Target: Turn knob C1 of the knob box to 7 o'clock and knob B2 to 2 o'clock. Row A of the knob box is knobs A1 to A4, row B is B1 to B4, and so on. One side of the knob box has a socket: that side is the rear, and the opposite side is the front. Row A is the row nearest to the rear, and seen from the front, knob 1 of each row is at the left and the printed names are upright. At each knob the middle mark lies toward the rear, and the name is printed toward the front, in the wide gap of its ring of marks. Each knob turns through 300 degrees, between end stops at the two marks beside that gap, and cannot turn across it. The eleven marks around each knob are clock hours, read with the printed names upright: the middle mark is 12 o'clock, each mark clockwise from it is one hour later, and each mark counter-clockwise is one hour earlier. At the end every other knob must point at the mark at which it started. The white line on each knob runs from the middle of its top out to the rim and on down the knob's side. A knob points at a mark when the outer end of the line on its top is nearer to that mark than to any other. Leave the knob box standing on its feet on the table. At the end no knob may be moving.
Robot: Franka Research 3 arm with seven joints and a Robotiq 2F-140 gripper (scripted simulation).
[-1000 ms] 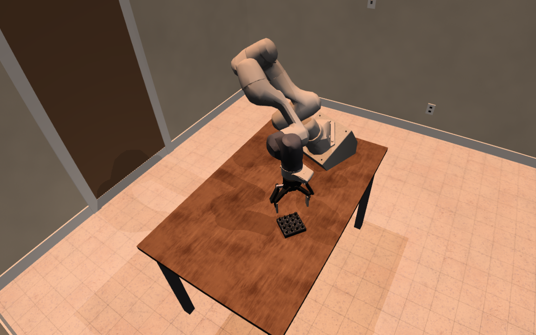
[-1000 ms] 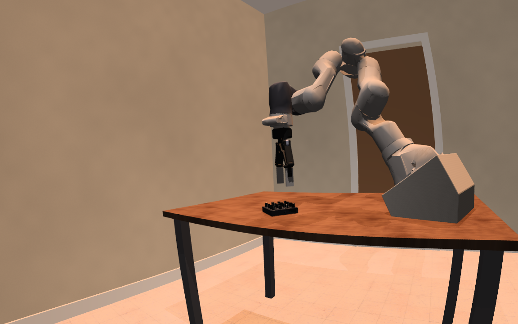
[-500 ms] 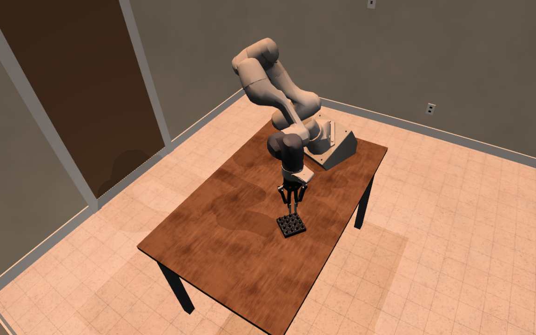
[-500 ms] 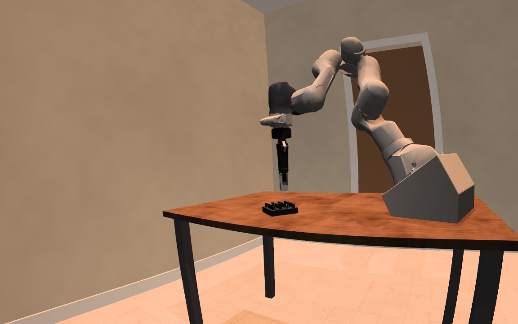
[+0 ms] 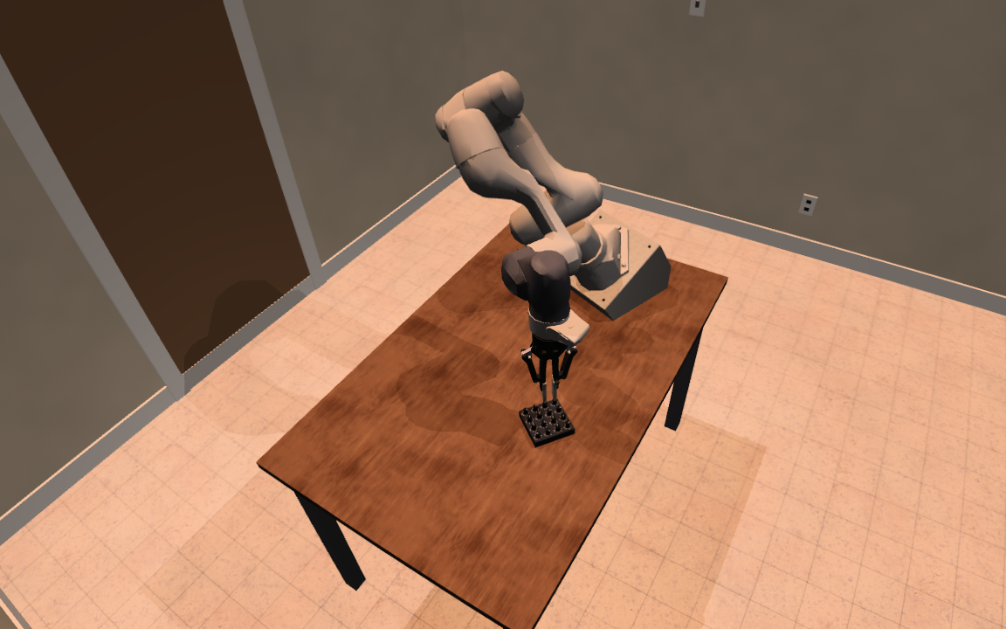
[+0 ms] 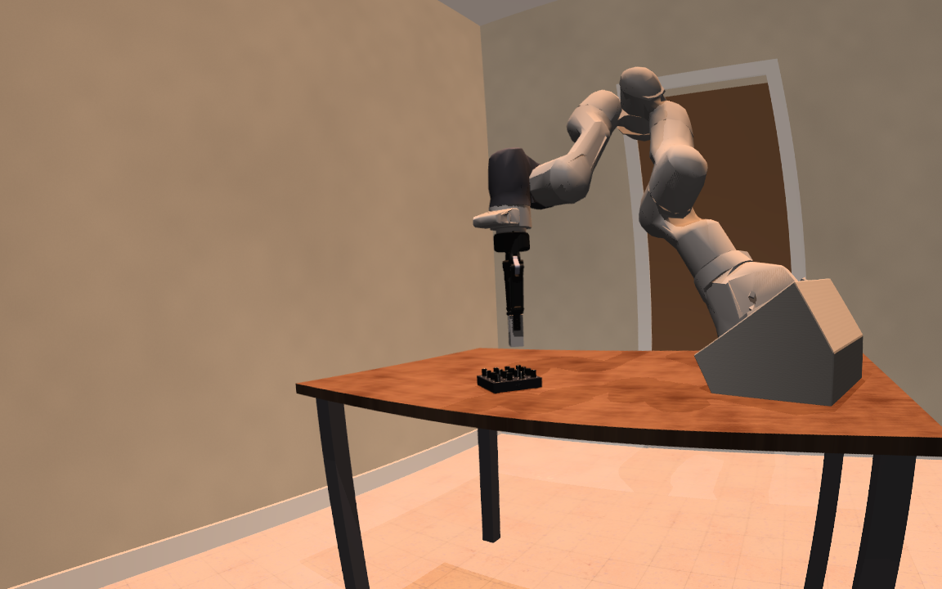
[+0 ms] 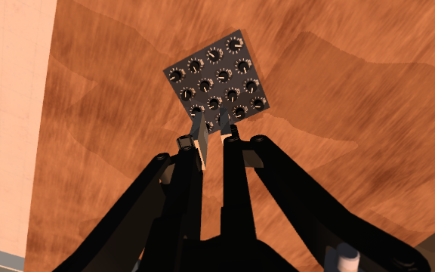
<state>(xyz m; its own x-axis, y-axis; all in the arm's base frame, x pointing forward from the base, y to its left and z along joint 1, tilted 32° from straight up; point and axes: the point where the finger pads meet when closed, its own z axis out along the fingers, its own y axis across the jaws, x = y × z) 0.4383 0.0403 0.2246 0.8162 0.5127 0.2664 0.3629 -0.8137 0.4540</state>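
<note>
The knob box is a small black square with four rows of four black knobs. It stands on its feet on the wooden table, and it also shows in the exterior view. In the wrist view the knob box lies turned at an angle, and each knob has a white line. The printed names are too small to read. My gripper hangs in the air above the box edge nearest the robot's base, pointing down. Its fingers are drawn close together with only a narrow gap and nothing between them. The gripper is well clear of the knobs in the exterior view.
The robot's grey base stands at the far end of the table, also seen in the exterior view. The table edge and the tiled floor lie to the left in the wrist view.
</note>
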